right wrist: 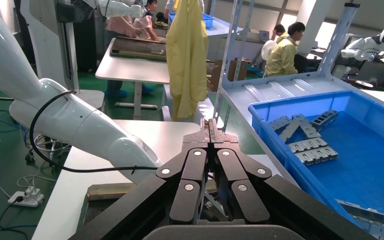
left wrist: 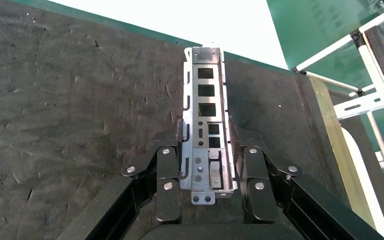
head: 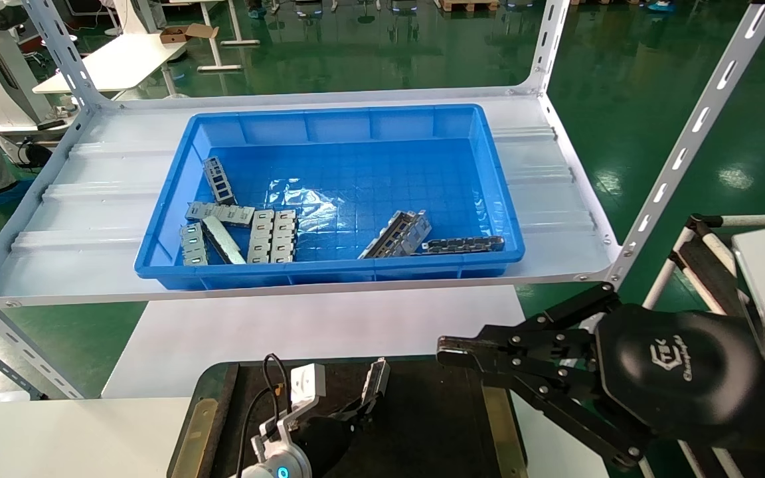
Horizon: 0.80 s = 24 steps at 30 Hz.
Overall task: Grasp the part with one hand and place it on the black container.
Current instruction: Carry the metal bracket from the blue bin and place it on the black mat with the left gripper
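From the head view we look across a green glossy floor (head: 655, 99) with white tables (head: 123, 63) in the background, and nearer us a pale grey metal shelf (head: 90, 199) on slotted uprights. On that shelf sits the big blue bin (head: 489, 192); in it lie several grey slotted plates (head: 273, 236) bunched at its left front, another metal bracket (head: 397, 234) leaning near the front wall, and a dark chain-like strip (head: 462, 245) beside it. Below the shelf, on a white table (head: 57, 431), sits the black container (head: 435, 425) with brass-coloured side strips. The left gripper (head: 362, 405) reaches over it, pinching the part (head: 377, 378), which points away from us. The right gripper (head: 445, 352) hovers above the tray's right side, holding nothing.

In the left wrist view we see the part (left wrist: 206, 120) lengthwise between the two black fingers (left wrist: 167, 175), which press on its long sides near one end (its row of rectangular cut-outs faces the camera). The rough matte surface of the black container (left wrist: 70, 100) fills the picture beneath it; whether the part touches the tray we cannot tell.

In the right wrist view we see the right gripper (right wrist: 210, 129) with its tips pressed together on nothing. Beyond lie the blue bin (right wrist: 370, 165) with its plates (right wrist: 310, 147), the white left arm (right wrist: 80, 125), and people in yellow coats (right wrist: 285, 55).
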{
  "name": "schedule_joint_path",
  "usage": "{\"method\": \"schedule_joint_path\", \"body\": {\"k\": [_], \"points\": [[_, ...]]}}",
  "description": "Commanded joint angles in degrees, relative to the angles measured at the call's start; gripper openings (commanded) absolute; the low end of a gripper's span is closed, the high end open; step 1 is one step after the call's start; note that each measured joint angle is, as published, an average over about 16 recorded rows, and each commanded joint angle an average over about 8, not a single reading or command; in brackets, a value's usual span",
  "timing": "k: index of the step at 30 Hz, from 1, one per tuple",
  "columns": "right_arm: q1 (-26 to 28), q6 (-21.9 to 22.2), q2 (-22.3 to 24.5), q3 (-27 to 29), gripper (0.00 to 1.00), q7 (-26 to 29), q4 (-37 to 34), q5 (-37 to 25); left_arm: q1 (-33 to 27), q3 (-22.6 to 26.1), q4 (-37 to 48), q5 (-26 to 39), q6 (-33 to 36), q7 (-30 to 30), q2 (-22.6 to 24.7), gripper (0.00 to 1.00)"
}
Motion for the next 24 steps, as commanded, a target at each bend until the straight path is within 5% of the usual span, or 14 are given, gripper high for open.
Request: {"method": "schedule_joint_path", "body": {"k": [1,5,8,24], "points": [[0.0,0.0,0.0,0.0,0.45,0.0,0.0,0.0,0.0,0.0,-0.1,0.9,0.4,-1.3,0.0,0.24],[0.0,0.0,0.0,0.0,0.94,0.0,0.0,0.0,-0.1,0.0,-0.5,3.0,1.6,-4.0,0.1,0.74],[0.0,0.0,0.0,0.0,1.00,0.0,0.0,0.0,-0.1,0.1,-0.9,4.7,2.4,-6.1,0.1,0.99],[0.0,0.0,0.0,0.0,1.00,0.0,0.0,0.0,-0.6,0.6,-3.9,16.2,7.7,-18.8,0.4,1.00]]}}
